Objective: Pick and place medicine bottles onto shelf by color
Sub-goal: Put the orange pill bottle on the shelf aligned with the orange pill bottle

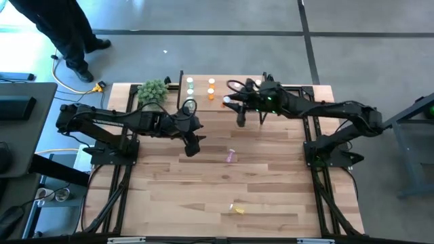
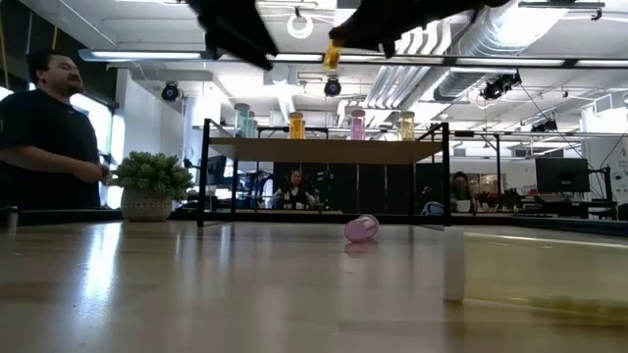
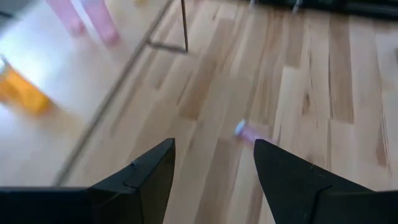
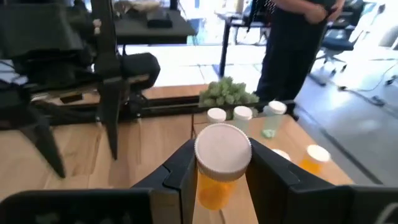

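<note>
My right gripper (image 1: pixel 228 102) is shut on an orange bottle (image 4: pixel 219 180) with a white cap, and holds it in the air by the shelf's (image 1: pixel 218 89) near edge. It shows high above the shelf in the low view (image 2: pixel 334 54). Green (image 2: pixel 241 120), orange (image 2: pixel 296 125), pink (image 2: pixel 358 124) and yellow (image 2: pixel 406 125) bottles stand on the shelf. My left gripper (image 1: pixel 192 146) is open and empty over the table, left of a pink bottle (image 1: pixel 231 156) that lies on its side; that bottle shows beyond the fingers in the left wrist view (image 3: pixel 251 132). A yellow bottle (image 1: pixel 237 209) lies near the front edge. My right gripper pinches the orange bottle's body just below the white cap (image 4: pixel 214 186) between its two fingers, one on each side. The fingers come from the table's right. The bottle is lifted clear of table and shelf, with its cap (image 4: pixel 222 151) on top.
A green bushy plant (image 1: pixel 153 90) in a pot stands left of the shelf. A person (image 2: pixel 44 137) stands beyond the table's far left corner. The bare tabletop (image 1: pixel 176 190) stretches between the lying bottles and the front edge.
</note>
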You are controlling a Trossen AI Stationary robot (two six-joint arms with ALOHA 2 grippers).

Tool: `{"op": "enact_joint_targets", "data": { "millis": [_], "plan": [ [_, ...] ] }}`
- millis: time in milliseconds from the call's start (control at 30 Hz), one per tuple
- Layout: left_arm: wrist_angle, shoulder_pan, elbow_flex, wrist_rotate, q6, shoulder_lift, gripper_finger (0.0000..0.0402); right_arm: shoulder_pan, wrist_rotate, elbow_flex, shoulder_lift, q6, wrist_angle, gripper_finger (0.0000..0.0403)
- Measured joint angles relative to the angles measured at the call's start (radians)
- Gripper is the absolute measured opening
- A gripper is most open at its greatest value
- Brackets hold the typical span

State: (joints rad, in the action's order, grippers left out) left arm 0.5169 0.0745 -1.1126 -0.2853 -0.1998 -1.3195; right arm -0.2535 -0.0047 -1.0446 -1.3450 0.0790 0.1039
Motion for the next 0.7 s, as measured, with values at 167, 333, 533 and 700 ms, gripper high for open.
{"op": "enact_joint_targets", "data": {
  "millis": [167,333,533,700],
  "plan": [
    [-0.101,-0.008,0.118,0.013,-0.053,0.032,0.0207,-0.027,-0.06,-0.115,-0.113,0.012,-0.066,0.0103],
    [-0.214,-0.016,0.23,0.025,-0.085,0.06,0.0207,-0.033,-0.061,-0.166,-0.185,0.035,-0.071,0.0103],
    [-0.343,-0.017,0.357,0.072,-0.119,0.104,0.0207,-0.041,-0.065,-0.172,-0.233,0.026,-0.022,0.0103],
    [-0.42,-0.018,0.431,0.071,-0.138,0.132,0.0207,-0.051,-0.064,-0.171,-0.295,0.009,0.02,0.0103]
  ]
}}
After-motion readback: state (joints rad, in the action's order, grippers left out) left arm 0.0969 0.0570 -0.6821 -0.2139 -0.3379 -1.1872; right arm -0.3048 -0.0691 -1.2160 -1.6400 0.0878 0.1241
